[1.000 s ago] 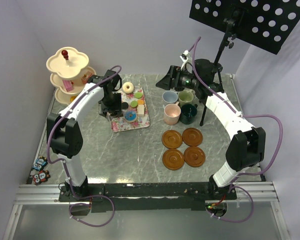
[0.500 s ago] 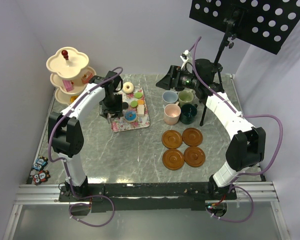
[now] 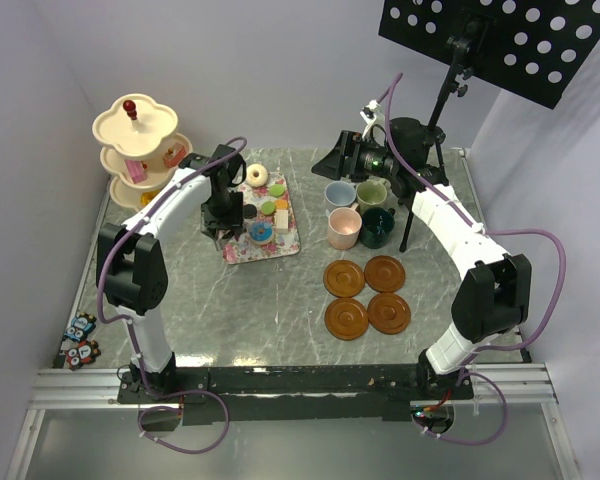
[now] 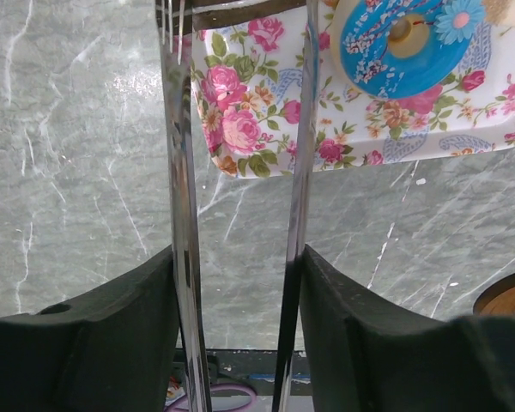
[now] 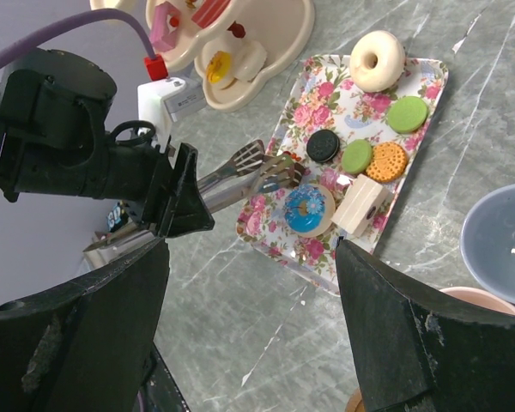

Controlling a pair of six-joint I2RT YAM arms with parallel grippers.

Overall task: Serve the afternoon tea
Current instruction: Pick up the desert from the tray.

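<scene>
My left gripper (image 3: 225, 220) (image 4: 238, 257) is shut on the metal tongs (image 4: 182, 172) (image 5: 240, 176). Their tips are around a dark brown piece of food, over the left edge of the floral tray (image 3: 242, 250) (image 4: 240, 129), beside a blue donut (image 4: 403, 39) (image 5: 308, 209). The tray also holds a white donut (image 5: 377, 60), green macarons (image 5: 407, 113) and biscuits. The cream three-tier stand (image 3: 140, 150) (image 5: 240, 51) holds small cakes. My right gripper (image 3: 332, 160) (image 5: 251, 257) is open and empty, above the light blue (image 3: 339, 193), light green (image 3: 371, 192), pink (image 3: 344, 228) and dark green (image 3: 377, 227) mugs. Four empty brown saucers (image 3: 344, 278) lie nearer.
A tripod (image 3: 410, 215) with a black dotted board (image 3: 500, 40) stands at the back right, close behind my right arm. Small toy cards (image 3: 80, 340) lie at the table's left edge. Walls close in the left, back and right.
My left gripper has stayed almost still with the tongs, over the tray's left edge. The right arm has not moved.
</scene>
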